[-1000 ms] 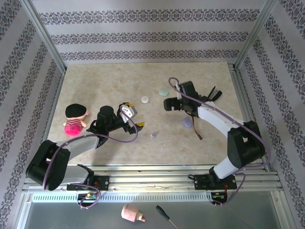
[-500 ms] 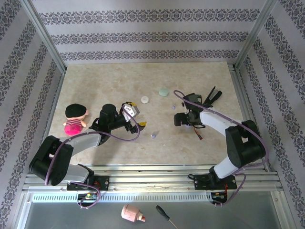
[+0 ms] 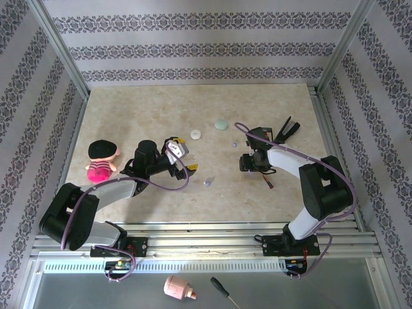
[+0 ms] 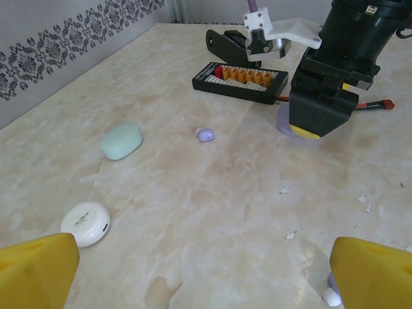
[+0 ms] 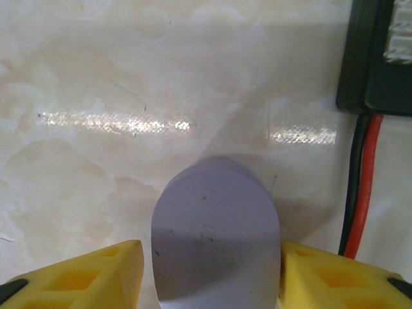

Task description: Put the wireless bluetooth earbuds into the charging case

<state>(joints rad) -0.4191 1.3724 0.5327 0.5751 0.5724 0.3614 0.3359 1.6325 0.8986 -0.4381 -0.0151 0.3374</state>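
Right tool (image 3: 248, 162) straddles the lilac charging case (image 5: 215, 225), long axis twelve-to-six; whether it's clamped, can't tell. Left tool (image 3: 185, 166) gapes wide, lilac earbud (image 3: 206, 183) on the counter (image 3: 129, 116) at its four o'clock.

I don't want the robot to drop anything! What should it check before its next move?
1. Lilac case sits between the right fingers: ok.
2. Firm grip on it: cannot tell.
3. Case lid open for buds: not ok, it looks shut.
4. Red-black cable clear of those fingers: cannot tell, it runs very close.
5. Left fingers wide open and ready: ok.
6. Lilac earbud lying free, nothing on it: ok.
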